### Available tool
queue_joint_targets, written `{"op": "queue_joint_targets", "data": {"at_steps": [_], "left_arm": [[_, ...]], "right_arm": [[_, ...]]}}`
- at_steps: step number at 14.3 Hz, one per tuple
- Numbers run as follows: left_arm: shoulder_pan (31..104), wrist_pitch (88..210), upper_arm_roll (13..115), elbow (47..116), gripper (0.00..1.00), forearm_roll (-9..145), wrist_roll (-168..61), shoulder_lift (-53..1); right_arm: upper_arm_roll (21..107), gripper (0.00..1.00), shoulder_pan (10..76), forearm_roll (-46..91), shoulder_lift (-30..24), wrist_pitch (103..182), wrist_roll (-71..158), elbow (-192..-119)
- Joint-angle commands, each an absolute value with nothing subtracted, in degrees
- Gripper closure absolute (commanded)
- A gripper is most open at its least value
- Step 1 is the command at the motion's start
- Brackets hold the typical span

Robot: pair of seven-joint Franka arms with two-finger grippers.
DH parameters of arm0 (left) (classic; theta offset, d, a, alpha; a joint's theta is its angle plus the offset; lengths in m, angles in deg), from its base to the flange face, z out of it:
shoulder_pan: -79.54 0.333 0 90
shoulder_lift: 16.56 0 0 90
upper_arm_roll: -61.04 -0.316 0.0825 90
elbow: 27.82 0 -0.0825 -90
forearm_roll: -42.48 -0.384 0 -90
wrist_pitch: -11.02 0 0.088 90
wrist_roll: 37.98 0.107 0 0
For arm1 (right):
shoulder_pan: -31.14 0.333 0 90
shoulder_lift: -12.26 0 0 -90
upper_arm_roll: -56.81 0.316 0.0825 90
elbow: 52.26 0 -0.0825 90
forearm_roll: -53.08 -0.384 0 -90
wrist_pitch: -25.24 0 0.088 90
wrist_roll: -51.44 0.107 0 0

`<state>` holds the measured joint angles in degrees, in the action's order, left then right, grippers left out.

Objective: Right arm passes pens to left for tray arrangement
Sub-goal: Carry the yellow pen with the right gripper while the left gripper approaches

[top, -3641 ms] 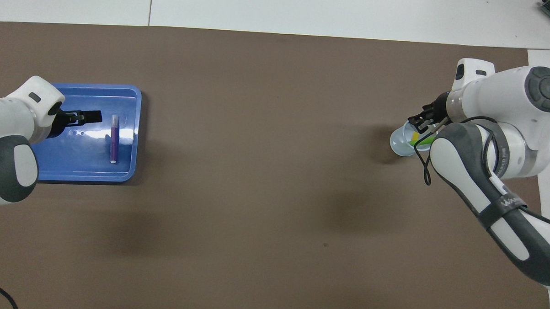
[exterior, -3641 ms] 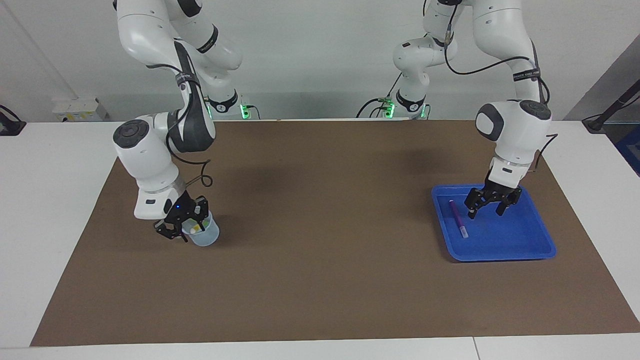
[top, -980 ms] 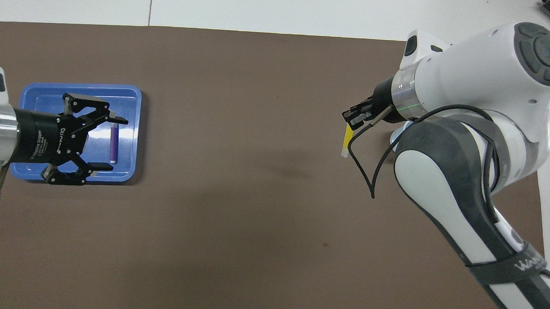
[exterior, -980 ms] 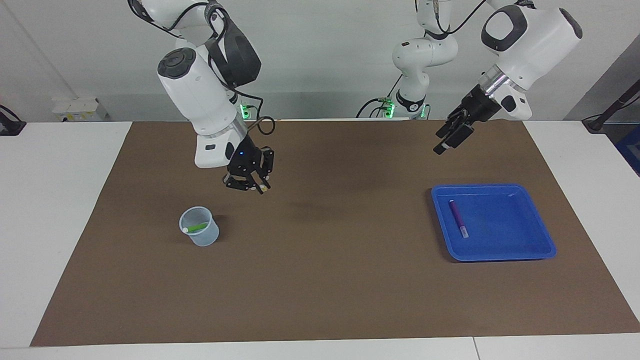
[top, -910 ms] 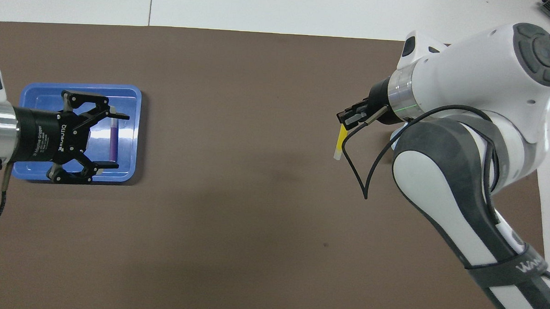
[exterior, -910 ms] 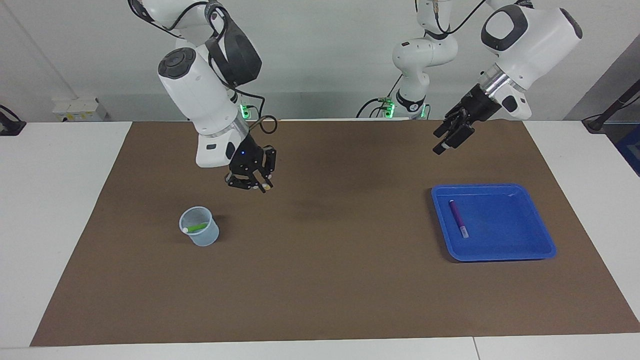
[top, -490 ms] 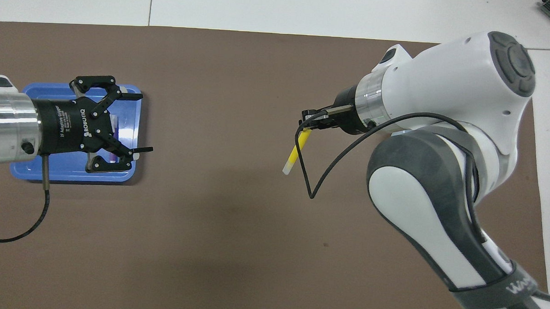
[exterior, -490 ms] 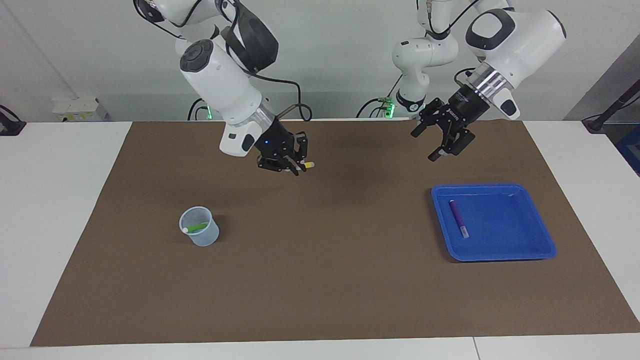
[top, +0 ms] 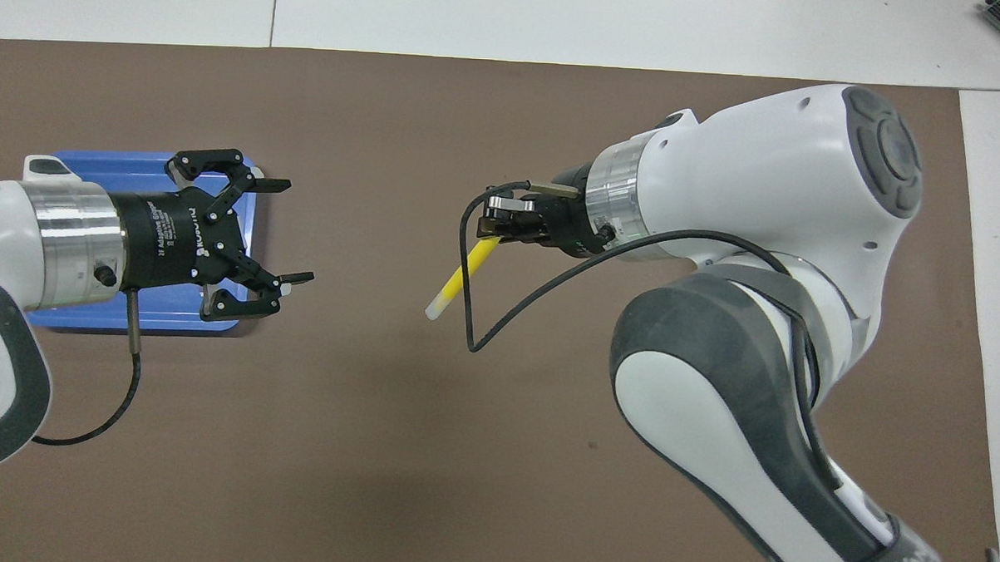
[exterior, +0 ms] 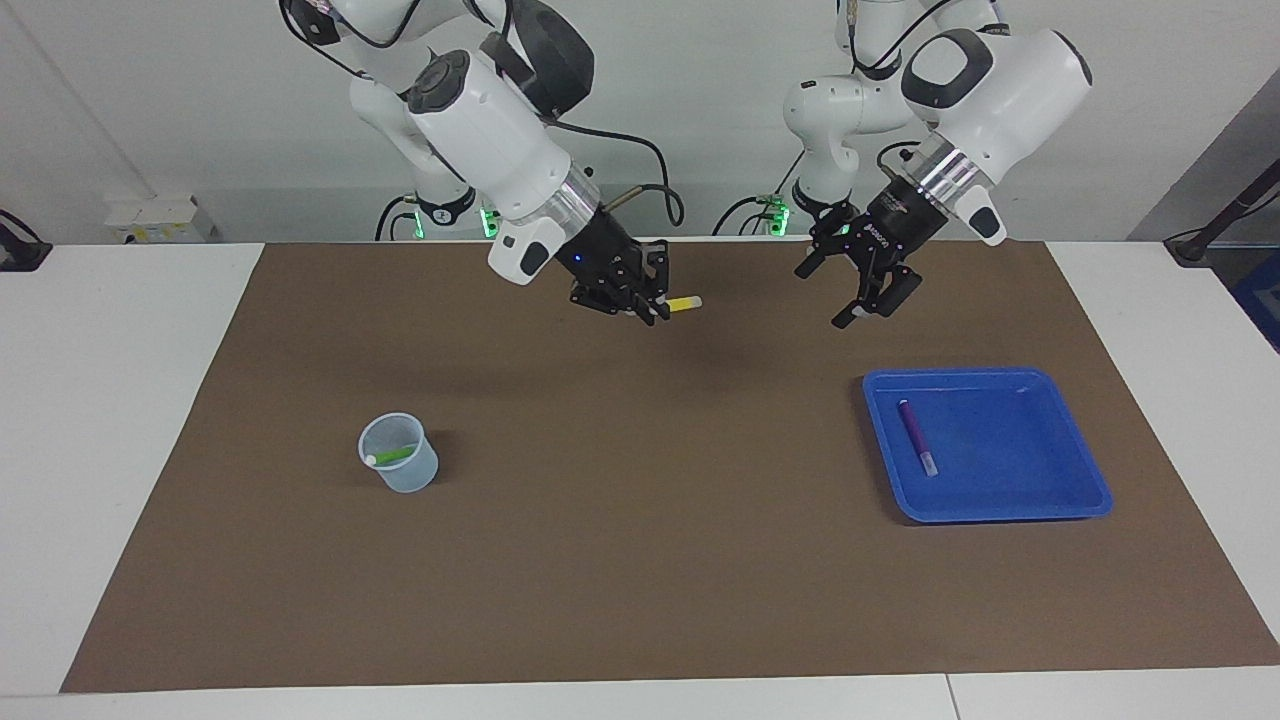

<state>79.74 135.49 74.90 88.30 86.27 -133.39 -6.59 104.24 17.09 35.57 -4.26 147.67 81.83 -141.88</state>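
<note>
While both arms hang raised over the middle of the brown mat [exterior: 640, 560], the scene in the facing view begins at the right arm's end of the table, where a small translucent cup [exterior: 400, 455] stands on the mat with the green pen [exterior: 390, 456] lying tilted inside it. Next comes the right gripper [exterior: 650, 308], up in the air over the mat, its fingertips pinched together on the yellow pen [top: 460, 276]; the pen sticks out sideways with its pale end pointing toward the other arm, and a looped black cable [top: 499, 314] hangs from the wrist. Well apart from that pale end, the left gripper [exterior: 845, 300] is also up in the air, over the mat at the edge of the tray that is nearer to the right arm, its fingers spread wide with nothing between them. On its black body white lettering reads "ROBOTIQ" and "2F Adaptive Gripper" in the overhead view. Last, toward the left arm's end, the blue tray [exterior: 1060, 480] sits flat on the mat, and the purple pen [exterior: 915, 435] lies inside it along the rim nearest the cup. Near the right arm's base in the overhead view, partial white letters "WAN" show on a dark band.
</note>
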Motion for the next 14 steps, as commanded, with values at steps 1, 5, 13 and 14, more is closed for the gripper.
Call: {"op": "queue_joint_targets", "data": {"at_steps": [1, 5, 13, 14], "left_arm": [[75.95, 141.17, 74.32, 91.36, 0.01, 87.3, -137.81, -4.52], [73.92, 142.94, 74.4, 90.4, 0.01, 87.13, -145.63, -5.22], [72.07, 142.07, 75.9, 91.88, 0.06, 86.69, -148.56, -4.43], [72.16, 142.06, 75.81, 92.58, 0.09, 86.69, -146.11, -4.17]], "right_arm": [[104.89, 1.0, 18.04, 31.82, -4.61, 151.43, 87.46, -141.73], [104.89, 1.0, 19.54, 31.46, -4.61, 154.69, 92.92, -142.17], [104.97, 1.0, 20.59, 31.46, -4.53, 156.9, 93.63, -142.7], [104.97, 1.0, 20.51, 31.46, -4.53, 156.9, 93.63, -142.7]]}}
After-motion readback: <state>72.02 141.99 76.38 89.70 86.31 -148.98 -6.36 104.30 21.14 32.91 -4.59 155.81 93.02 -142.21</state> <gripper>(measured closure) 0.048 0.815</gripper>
